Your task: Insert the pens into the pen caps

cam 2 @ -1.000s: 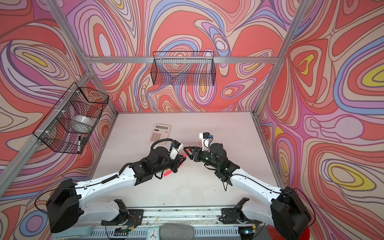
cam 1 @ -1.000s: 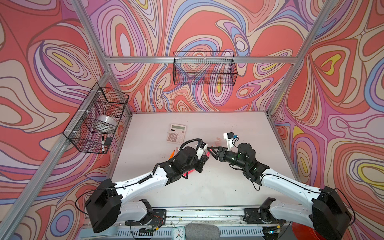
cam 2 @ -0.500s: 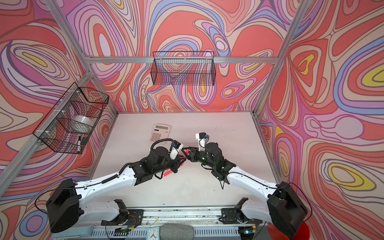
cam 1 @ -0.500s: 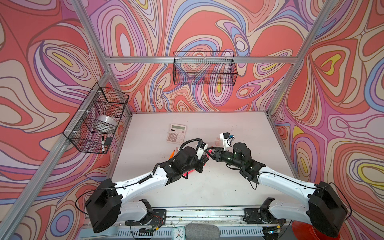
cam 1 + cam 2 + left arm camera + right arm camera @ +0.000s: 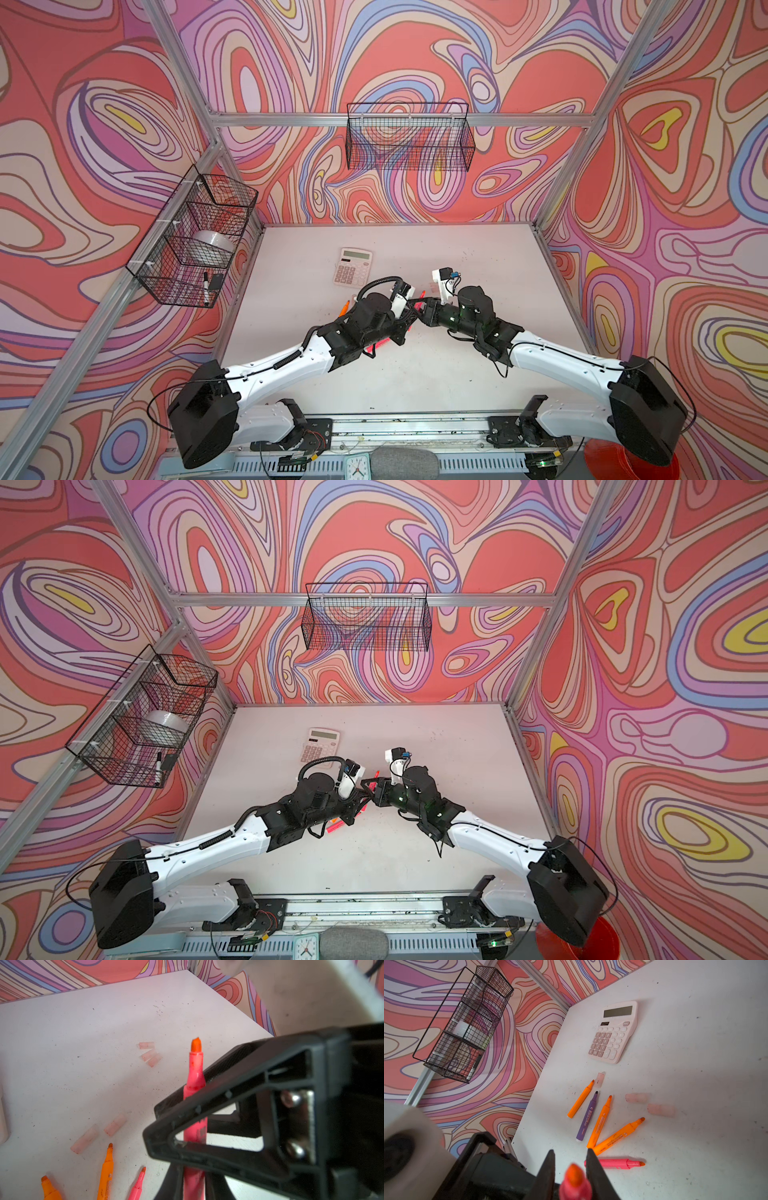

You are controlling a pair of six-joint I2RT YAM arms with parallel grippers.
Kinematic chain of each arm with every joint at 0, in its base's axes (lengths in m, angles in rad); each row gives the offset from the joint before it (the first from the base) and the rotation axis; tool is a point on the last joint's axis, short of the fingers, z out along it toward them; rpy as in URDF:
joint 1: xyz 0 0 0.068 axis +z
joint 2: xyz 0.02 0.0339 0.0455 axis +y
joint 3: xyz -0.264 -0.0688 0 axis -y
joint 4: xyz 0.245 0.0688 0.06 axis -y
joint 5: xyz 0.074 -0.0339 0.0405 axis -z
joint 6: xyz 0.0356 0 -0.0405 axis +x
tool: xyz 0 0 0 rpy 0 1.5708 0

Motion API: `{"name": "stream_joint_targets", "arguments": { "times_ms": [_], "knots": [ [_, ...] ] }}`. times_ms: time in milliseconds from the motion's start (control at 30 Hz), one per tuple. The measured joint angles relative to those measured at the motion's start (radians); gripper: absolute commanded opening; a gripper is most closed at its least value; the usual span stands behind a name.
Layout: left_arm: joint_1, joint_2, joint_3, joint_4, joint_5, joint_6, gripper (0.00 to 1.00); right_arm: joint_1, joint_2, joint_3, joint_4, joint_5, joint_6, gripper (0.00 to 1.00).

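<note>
My left gripper (image 5: 194,1186) is shut on a pink-red pen (image 5: 195,1076), held above the table with its orange tip bare. My right gripper (image 5: 570,1152) meets it mid-table, its two fingers closing on either side of the same pen (image 5: 576,1184) just below the tip. In both top views the grippers (image 5: 409,316) (image 5: 422,309) touch nose to nose. On the table lie three orange pens (image 5: 601,1122), a purple pen (image 5: 588,1115) and another pink-red pen (image 5: 614,1163). Several pale pen caps (image 5: 636,1097) (image 5: 146,1045) lie loose nearby.
A pink calculator (image 5: 353,266) lies behind the pens. A wire basket (image 5: 195,237) on the left wall holds a tape roll and a black-and-white marker. Another wire basket (image 5: 409,137) hangs on the back wall.
My right gripper has moved left onto the pen that the left gripper holds, and its jaws are closing around it. The left arm has stayed in place.
</note>
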Motion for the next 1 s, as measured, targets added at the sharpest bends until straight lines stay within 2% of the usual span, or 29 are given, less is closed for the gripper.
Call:
{"name": "stream_joint_targets", "arguments": {
  "times_ms": [67,100,167,200,233,400,467,500,533,633,700,767,867,1000],
  "knots": [
    [0.0,0.0,0.0,0.001,0.0,0.0,0.06,0.0,0.0,0.0,-0.008,0.008,-0.005,0.13],
    [0.0,0.0,0.0,0.001,0.0,0.0,0.13,0.001,0.0,0.0,-0.011,0.013,-0.009,0.11],
    [0.0,0.0,0.0,0.0,-0.001,-0.001,0.43,0.006,0.0,0.003,-0.015,0.019,-0.014,0.09],
    [0.0,0.0,0.0,0.001,-0.006,-0.002,0.52,0.009,0.0,0.005,-0.017,0.023,-0.015,0.09],
    [-0.001,0.0,-0.001,-0.001,-0.02,-0.01,0.57,0.013,0.0,0.008,-0.016,0.027,-0.017,0.08],
    [-0.001,-0.01,-0.023,0.005,-0.122,-0.062,0.6,0.042,-0.001,0.031,-0.014,0.047,-0.035,0.07],
    [-0.003,-0.024,-0.065,0.064,-0.136,-0.069,0.59,0.053,-0.001,0.033,-0.015,0.054,-0.042,0.06],
    [-0.004,-0.032,-0.1,0.115,-0.136,-0.07,0.62,0.06,0.0,0.034,-0.016,0.058,-0.045,0.06],
    [-0.006,-0.041,-0.137,0.164,-0.136,-0.072,0.7,0.067,0.002,0.034,-0.018,0.058,-0.049,0.06],
    [-0.005,-0.071,-0.203,0.2,-0.123,-0.068,0.77,0.088,0.016,0.04,-0.023,0.057,-0.056,0.05],
    [-0.002,-0.088,-0.216,0.205,-0.106,-0.063,0.74,0.098,0.027,0.048,-0.022,0.055,-0.061,0.05],
    [-0.001,-0.103,-0.217,0.223,-0.085,-0.057,0.65,0.106,0.035,0.051,-0.018,0.054,-0.063,0.04],
    [-0.001,-0.11,-0.217,0.229,-0.062,-0.047,0.6,0.111,0.045,0.06,-0.007,0.054,-0.064,0.04],
    [-0.001,-0.11,-0.217,0.23,-0.027,-0.036,0.45,0.124,0.054,0.064,0.008,0.054,-0.068,0.04]
  ]
}}
